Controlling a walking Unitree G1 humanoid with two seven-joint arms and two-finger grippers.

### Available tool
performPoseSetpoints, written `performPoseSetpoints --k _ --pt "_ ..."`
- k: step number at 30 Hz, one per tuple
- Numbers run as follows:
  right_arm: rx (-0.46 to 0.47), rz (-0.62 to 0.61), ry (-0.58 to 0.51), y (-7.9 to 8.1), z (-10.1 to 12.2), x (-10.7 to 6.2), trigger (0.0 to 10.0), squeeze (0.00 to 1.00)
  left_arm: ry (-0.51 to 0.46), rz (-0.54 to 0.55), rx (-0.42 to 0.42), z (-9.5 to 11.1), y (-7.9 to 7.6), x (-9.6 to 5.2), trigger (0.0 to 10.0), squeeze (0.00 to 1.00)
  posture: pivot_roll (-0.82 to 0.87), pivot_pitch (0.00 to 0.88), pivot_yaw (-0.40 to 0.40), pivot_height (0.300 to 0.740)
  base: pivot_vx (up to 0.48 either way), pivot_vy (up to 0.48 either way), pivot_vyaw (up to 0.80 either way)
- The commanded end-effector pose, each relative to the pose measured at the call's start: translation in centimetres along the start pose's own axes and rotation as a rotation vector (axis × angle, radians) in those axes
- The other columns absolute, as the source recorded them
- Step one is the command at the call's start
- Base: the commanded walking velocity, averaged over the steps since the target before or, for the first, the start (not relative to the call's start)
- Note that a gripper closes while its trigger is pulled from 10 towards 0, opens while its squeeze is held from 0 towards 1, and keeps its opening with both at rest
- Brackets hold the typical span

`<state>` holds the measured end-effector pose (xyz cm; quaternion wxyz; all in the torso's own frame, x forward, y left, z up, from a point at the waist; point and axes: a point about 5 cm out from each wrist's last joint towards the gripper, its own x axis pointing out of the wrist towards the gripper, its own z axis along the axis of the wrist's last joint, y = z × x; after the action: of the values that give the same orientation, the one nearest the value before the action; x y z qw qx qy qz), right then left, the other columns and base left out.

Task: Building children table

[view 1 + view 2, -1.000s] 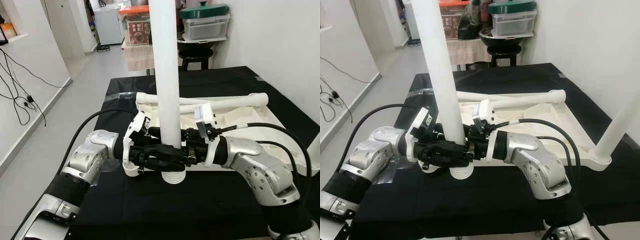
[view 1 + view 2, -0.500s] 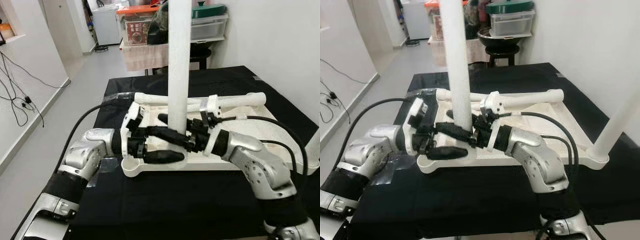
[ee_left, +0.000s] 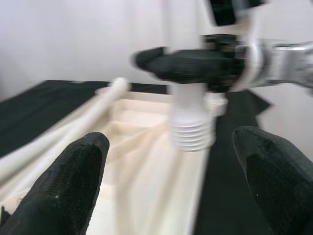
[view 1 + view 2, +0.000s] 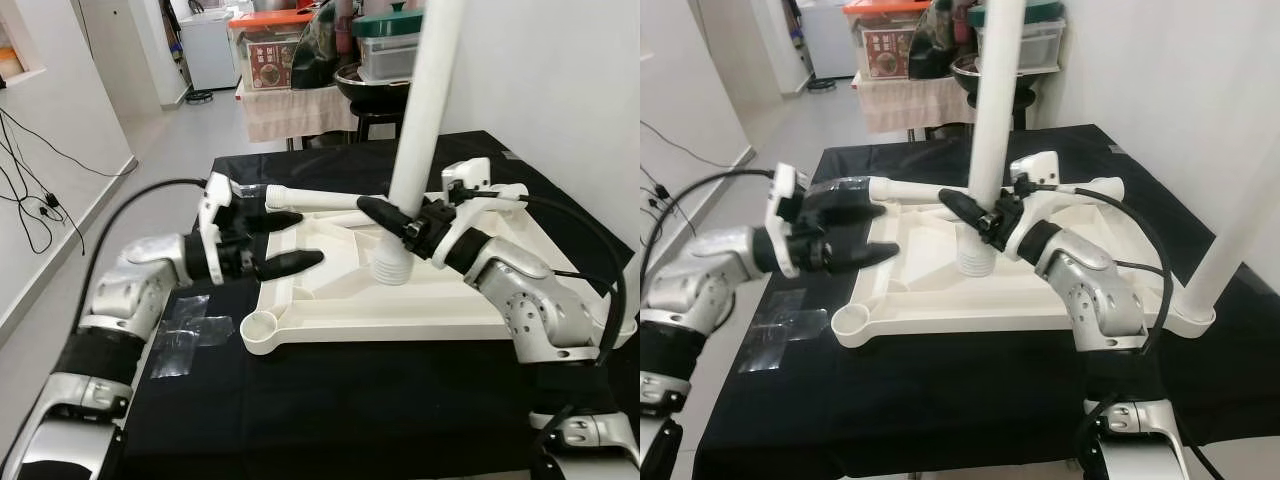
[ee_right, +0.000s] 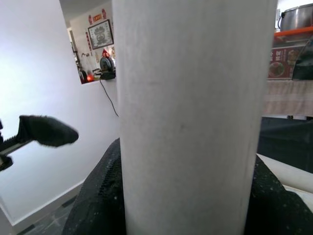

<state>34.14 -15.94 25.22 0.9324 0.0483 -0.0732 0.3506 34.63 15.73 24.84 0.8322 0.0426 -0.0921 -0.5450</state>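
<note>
A white table leg [image 4: 420, 120] is held nearly upright by the right gripper [image 4: 392, 218], whose black fingers are clamped around the lower shaft, just above the leg's threaded end [image 4: 394, 266]. That end hangs over the middle of the inverted white tabletop [image 4: 420, 300], which lies on the black cloth [image 4: 330, 410] with its underside up, presumably so the sockets can be reached. The grip is kept low on the leg, probably so that the thread can be steered while the long shaft stays vertical. An open corner socket [image 4: 261, 326] is seen at the near left corner, and it appears to be the likely seat. The left gripper [image 4: 283, 242] is held beside the tabletop's left edge with its fingers spread wide and nothing between them. Another leg [image 4: 330, 198] lies along the far rim, and one more is already standing at the right corner [image 4: 1225, 255].
</note>
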Motion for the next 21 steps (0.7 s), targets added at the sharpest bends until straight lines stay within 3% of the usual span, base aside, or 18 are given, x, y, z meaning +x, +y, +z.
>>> performPoseSetpoints --k 1,3,5,6,9,10,11,12,13,17,18,19,21 --pt "-0.062 0.002 0.031 0.3 -0.4 0.3 0.0 0.0 -0.013 0.198 0.062 1.1 2.2 -0.8 10.0 1.0 -0.01 0.0 0.045 0.74 0.0 0.0 0.0" --pt "-0.112 0.013 0.073 0.6 -1.2 0.4 0.0 0.0 -0.076 0.307 0.067 2.3 3.1 -0.8 10.0 1.0 -0.01 0.0 0.045 0.74 0.0 0.0 0.0" --pt "-0.121 0.015 0.08 0.7 -1.3 0.4 0.0 0.0 -0.09 0.322 0.065 2.5 3.3 -0.8 10.0 1.0 -0.01 0.0 0.045 0.74 0.0 0.0 0.0" --pt "-0.154 0.039 0.111 1.3 -2.1 0.6 0.0 0.0 -0.168 0.326 0.036 3.5 3.2 -0.2 10.0 1.0 -0.01 0.0 0.043 0.74 0.0 0.0 0.0" --pt "-0.178 0.057 0.132 1.7 -2.6 0.7 0.0 0.0 -0.231 0.343 0.02 4.4 3.1 0.4 10.0 1.0 -0.01 0.0 0.043 0.74 0.0 0.0 0.0" --pt "-0.198 0.083 0.151 2.4 -3.1 1.0 0.0 0.0 -0.282 0.387 0.024 5.1 2.9 1.7 10.0 0.83 -0.01 0.0 0.042 0.74 0.0 0.0 0.0" --pt "-0.21 0.1 0.16 2.9 -3.5 1.2 0.0 0.0 -0.311 0.419 0.029 5.6 2.6 2.7 10.0 0.83 -0.01 0.0 0.042 0.74 0.0 0.0 0.0" --pt "-0.21 0.1 0.16 2.9 -3.5 1.2 0.0 0.0 -0.311 0.419 0.029 5.6 2.6 2.7 10.0 0.83 -0.01 0.0 0.042 0.74 0.0 0.0 0.0" --pt "-0.214 0.101 0.165 3.2 -3.8 1.5 0.0 0.0 -0.303 0.447 0.075 5.4 2.1 3.8 10.0 0.34 -0.01 0.0 0.042 0.74 0.0 0.0 0.0" --pt "-0.217 0.1 0.168 3.3 -3.9 1.6 0.0 0.0 -0.296 0.46 0.107 5.3 1.8 4.6 10.0 0.34 -0.01 0.0 0.042 0.74 0.0 0.0 0.0" --pt "-0.216 0.072 0.173 3.2 -4.1 1.9 0.0 0.0 -0.299 0.501 0.143 4.9 1.4 5.2 10.0 0.14 -0.01 0.0 0.043 0.74 0.0 0.0 0.0" --pt "-0.213 0.013 0.18 2.7 -4.3 2.1 0.0 0.0 -0.321 0.559 0.14 4.4 1.1 5.5 10.0 0.0 -0.01 0.0 0.044 0.74 0.0 0.0 0.0" --pt "-0.204 -0.05 0.183 2.2 -4.5 2.3 0.0 0.0 -0.331 0.618 0.124 3.7 0.7 5.8 10.0 0.0 -0.01 0.0 0.043 0.74 0.0 0.0 0.0"
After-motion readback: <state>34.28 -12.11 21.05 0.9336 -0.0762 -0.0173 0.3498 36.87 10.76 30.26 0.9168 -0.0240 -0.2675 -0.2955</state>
